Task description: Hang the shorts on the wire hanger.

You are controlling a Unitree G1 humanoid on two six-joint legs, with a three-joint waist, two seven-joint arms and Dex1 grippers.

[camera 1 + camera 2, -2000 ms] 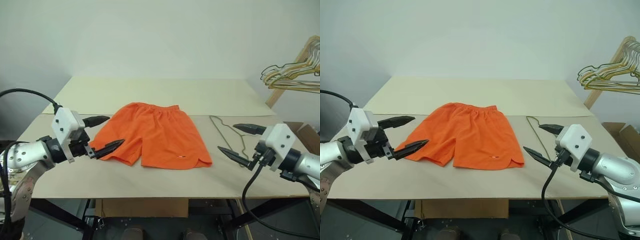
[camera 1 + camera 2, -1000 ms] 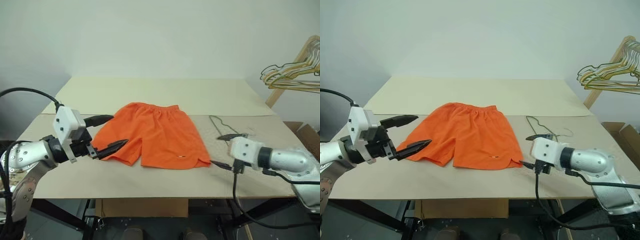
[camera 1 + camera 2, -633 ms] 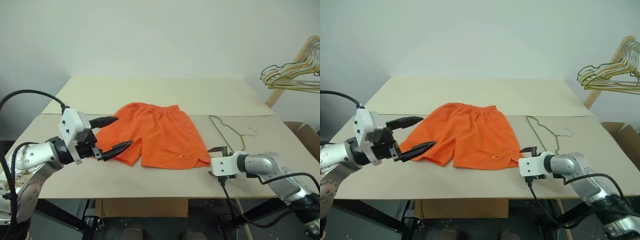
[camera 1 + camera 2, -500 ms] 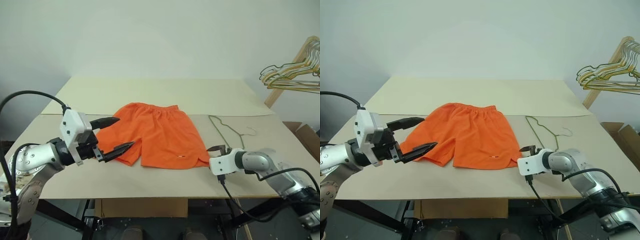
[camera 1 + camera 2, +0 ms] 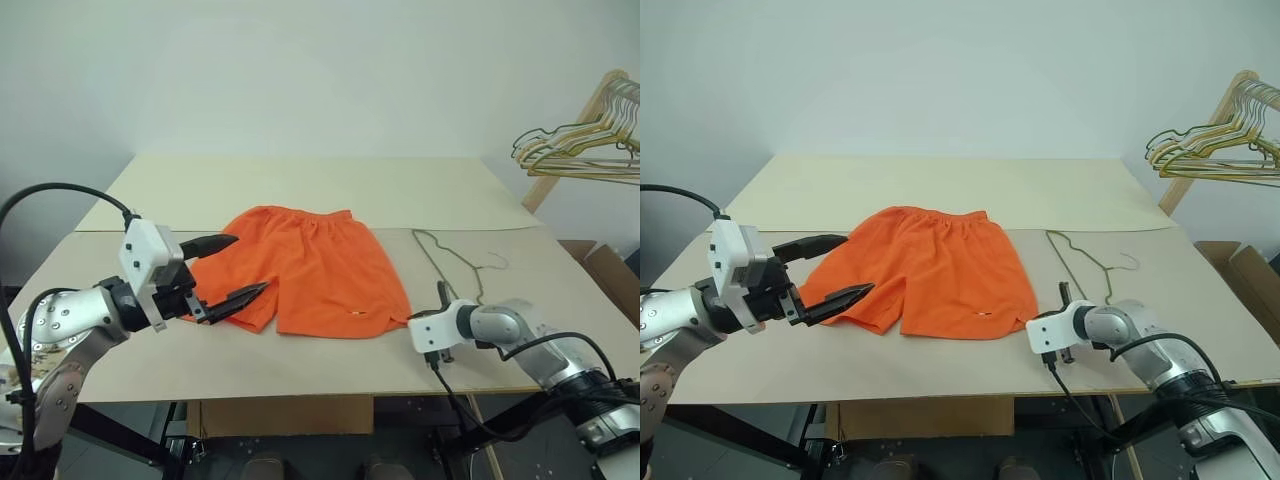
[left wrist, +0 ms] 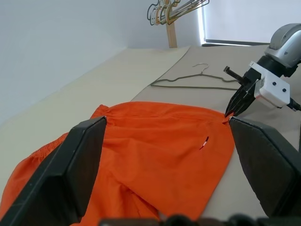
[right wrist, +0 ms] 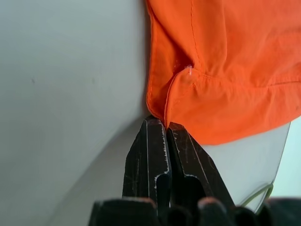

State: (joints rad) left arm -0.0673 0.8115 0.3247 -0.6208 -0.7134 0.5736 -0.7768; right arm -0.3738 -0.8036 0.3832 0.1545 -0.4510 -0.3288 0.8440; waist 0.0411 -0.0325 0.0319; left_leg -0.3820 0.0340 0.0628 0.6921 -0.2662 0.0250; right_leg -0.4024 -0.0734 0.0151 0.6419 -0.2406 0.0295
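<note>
Early stage; shorts (image 5: 305,268) flat mid-frame, wire hanger (image 5: 455,258) untouched to their right; my right gripper (image 7: 165,129) pinches the hem corner; left gripper (image 5: 222,270) spread, empty; hanging remains.

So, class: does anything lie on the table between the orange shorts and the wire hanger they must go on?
Nothing visible does. Bare table separates the shorts from the wire hanger; the right gripper is shut at the shorts' hem corner.

Bright orange shorts (image 5: 305,275) lie spread flat on the desk (image 5: 300,190), gathered waistband toward the far side, a small tag near one leg hem. A thin grey wire hanger (image 5: 455,262) lies flat just beside them.
</note>
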